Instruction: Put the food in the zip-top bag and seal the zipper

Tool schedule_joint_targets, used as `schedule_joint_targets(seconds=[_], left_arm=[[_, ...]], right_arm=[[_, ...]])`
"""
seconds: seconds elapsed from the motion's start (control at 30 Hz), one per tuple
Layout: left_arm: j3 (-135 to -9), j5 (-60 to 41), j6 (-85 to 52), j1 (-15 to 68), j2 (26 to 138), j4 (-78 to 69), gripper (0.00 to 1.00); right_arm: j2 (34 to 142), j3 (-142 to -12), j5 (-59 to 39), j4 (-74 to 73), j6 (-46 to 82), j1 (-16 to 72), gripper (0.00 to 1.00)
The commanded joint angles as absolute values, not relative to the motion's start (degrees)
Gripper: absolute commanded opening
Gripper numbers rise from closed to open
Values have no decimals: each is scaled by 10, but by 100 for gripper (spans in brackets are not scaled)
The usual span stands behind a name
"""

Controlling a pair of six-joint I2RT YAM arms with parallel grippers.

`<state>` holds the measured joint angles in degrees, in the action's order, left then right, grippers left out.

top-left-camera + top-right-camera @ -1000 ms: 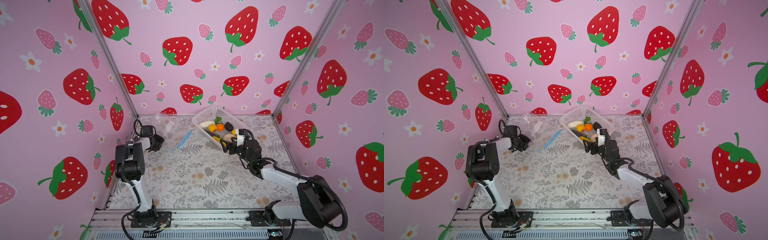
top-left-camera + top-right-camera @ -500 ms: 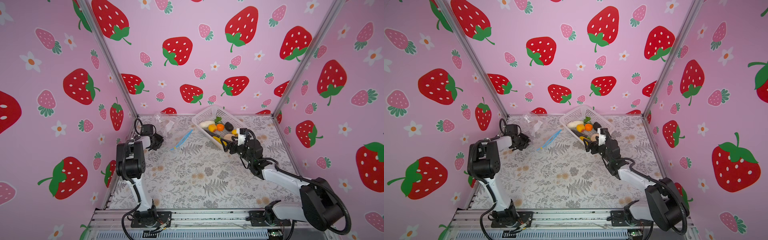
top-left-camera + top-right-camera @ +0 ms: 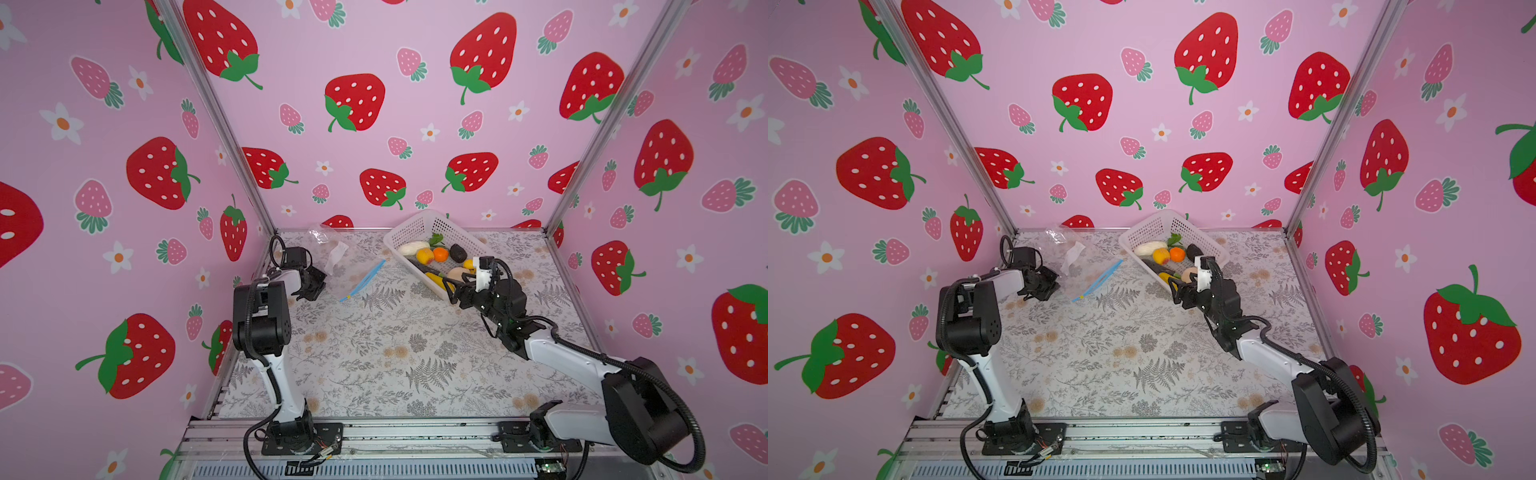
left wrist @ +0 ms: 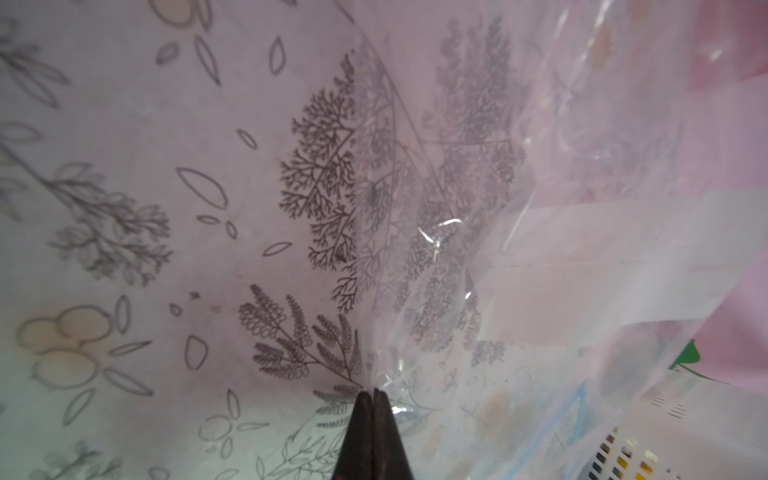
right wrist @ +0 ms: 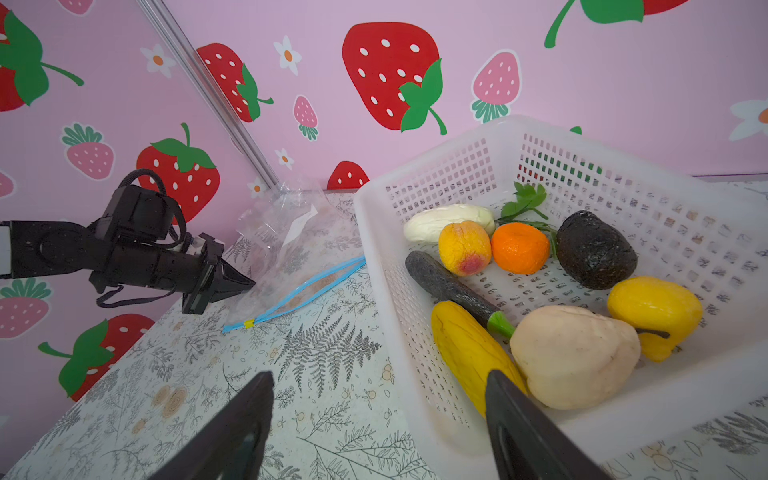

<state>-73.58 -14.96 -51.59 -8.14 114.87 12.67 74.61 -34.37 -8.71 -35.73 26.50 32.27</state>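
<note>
Pinching the bag (image 4: 478, 187), the left gripper (image 4: 372, 395) was closed, likely anchoring it; the right gripper (image 5: 378, 376) hung open astride the basket (image 5: 505, 124) wall, seemingly for the banana (image 5: 465, 349).

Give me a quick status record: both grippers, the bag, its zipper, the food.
left gripper: shut, pinching the clear film of the zip-top bag at its edge
right gripper: open, holding nothing, jaws astride the near wall of the white basket
zip-top bag: lying on the table, near the back left corner
zipper: blue strips parted, yellow slider at the front end
food: all in the white basket, none in the zip-top bag
</note>
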Motion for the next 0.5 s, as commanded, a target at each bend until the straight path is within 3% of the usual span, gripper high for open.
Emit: schedule_joint_targets(seconds=[0.0,0.47], left_arm=[[-759,-136,-511,-81,1148,156,0],[-589,-112,-531,-65,949,182,0]], right_arm=[[735,-350,-97,-352,269,326,81],[761,-376,-176,-300,376,358,77]])
